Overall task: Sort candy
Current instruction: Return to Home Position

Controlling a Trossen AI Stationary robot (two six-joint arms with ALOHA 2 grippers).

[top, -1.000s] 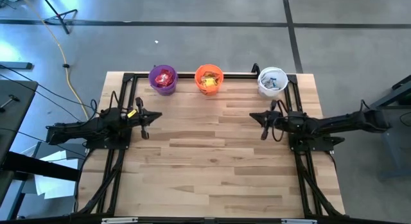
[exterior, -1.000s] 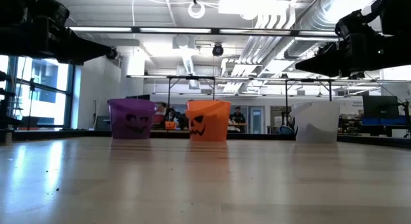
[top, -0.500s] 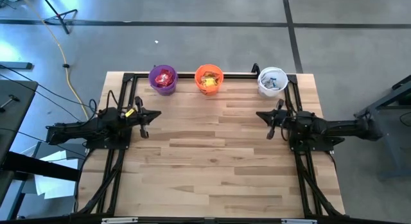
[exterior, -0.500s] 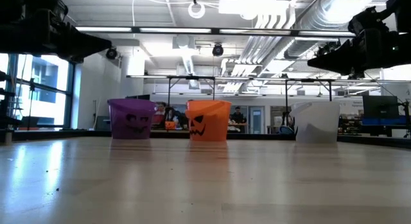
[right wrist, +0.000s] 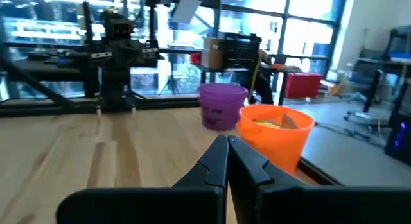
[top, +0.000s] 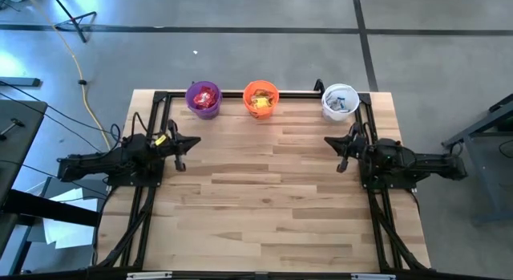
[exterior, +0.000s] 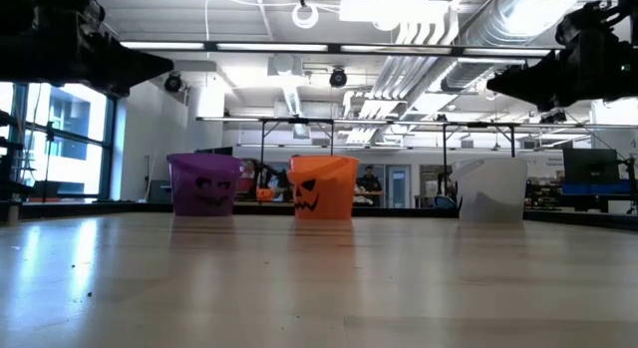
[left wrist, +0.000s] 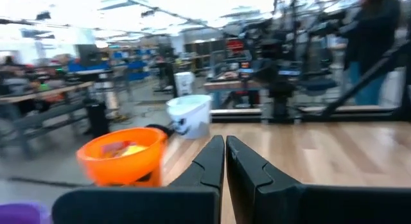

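Both arms are raised at the table sides, left gripper and right gripper pinched closed (empty); candy sits inside three buckets: purple bucket, orange bucket, white bucket.

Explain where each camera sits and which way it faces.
High view: overhead, facing straight down on the wooden table; left arm and right arm show.
Low view: at tabletop height, facing purple plastic bucket, orange plastic bucket, white plastic bucket; arms overhead.
Left wrist view: past shut left gripper toward orange and white buckets.
Right wrist view: past shut right gripper toward purple and orange buckets.
Both wrist views share the orange bucket.
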